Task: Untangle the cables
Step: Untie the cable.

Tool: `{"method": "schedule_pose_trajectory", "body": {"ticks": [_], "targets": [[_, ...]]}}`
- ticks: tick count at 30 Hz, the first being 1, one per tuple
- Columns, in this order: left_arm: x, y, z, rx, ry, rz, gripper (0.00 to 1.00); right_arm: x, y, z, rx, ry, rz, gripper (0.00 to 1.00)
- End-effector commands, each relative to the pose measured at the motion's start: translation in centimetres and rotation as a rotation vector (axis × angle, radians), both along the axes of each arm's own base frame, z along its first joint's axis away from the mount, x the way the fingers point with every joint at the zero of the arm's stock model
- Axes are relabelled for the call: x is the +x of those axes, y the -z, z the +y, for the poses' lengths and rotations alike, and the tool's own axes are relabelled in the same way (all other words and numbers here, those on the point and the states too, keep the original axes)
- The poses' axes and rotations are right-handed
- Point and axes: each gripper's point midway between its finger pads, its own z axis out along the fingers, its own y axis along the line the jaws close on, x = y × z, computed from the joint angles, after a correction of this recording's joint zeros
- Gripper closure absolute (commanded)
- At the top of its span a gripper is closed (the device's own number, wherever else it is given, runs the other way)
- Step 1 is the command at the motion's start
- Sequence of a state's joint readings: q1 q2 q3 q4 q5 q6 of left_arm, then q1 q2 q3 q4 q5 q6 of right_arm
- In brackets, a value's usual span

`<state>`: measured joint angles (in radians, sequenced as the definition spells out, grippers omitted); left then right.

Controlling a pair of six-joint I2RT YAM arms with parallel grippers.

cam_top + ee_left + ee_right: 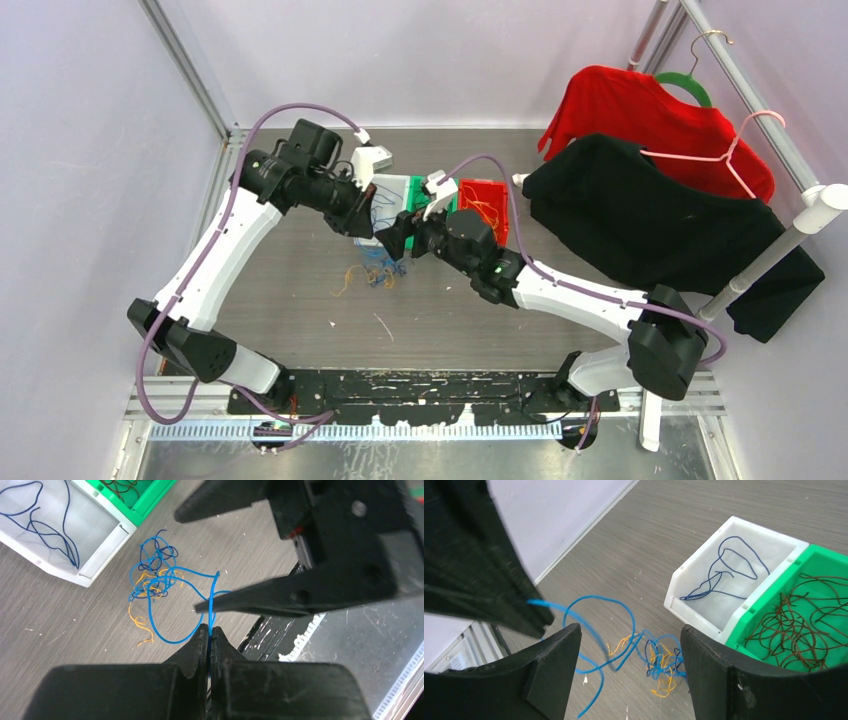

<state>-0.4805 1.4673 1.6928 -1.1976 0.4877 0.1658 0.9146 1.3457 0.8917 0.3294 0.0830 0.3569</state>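
Cables [155, 580] lie tangled on the worktop [60, 625] near the white bin [102, 550]. Our left end effector [210, 632] pinches one light-blue strand [216, 585] between closed tips, while our right end effector [629, 632] stands wide just beside it, gripping nothing.

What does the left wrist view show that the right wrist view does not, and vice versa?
Left wrist only: the toothed white strip. Right wrist only: the wall. Both: the left gripper holding the light blue cable, the open right gripper, the tangle on the table, the white bin, the green bin.
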Motion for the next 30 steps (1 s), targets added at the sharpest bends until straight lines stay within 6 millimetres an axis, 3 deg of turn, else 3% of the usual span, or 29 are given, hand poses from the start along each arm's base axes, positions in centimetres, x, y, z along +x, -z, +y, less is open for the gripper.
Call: {"method": "schedule_pose_trajectory", "body": {"ticks": [1,7,12,15,30], "targets": [[-2.0,-3.6,0.3,-0.001,0.086,-0.104,1.0,1.5,-4.1,0.3,0.082,0.057,-0.096,0.23],[-3.5,-7.1,-0.8,-0.036,0.162,-0.147,1.0,2.5,-4.8,0.5,0.168,0.107,-0.118,0.24],[-4.0,-10.9,-1.4,-0.073,0.239,-0.228,1.0,2.1,-5.8,3.4,0.215,-0.004,-0.109,0.24],[-3.2,-13.3,-1.5,-0.092,0.253,-0.354,1.0,2.1,-3.8,4.2,0.187,-0.019,-0.057,0.25],[0.1,-24.1,-0.7,-0.206,0.117,-0.827,1.0,2.6,5.9,3.4,0.12,0.066,0.11,0.33]]}}
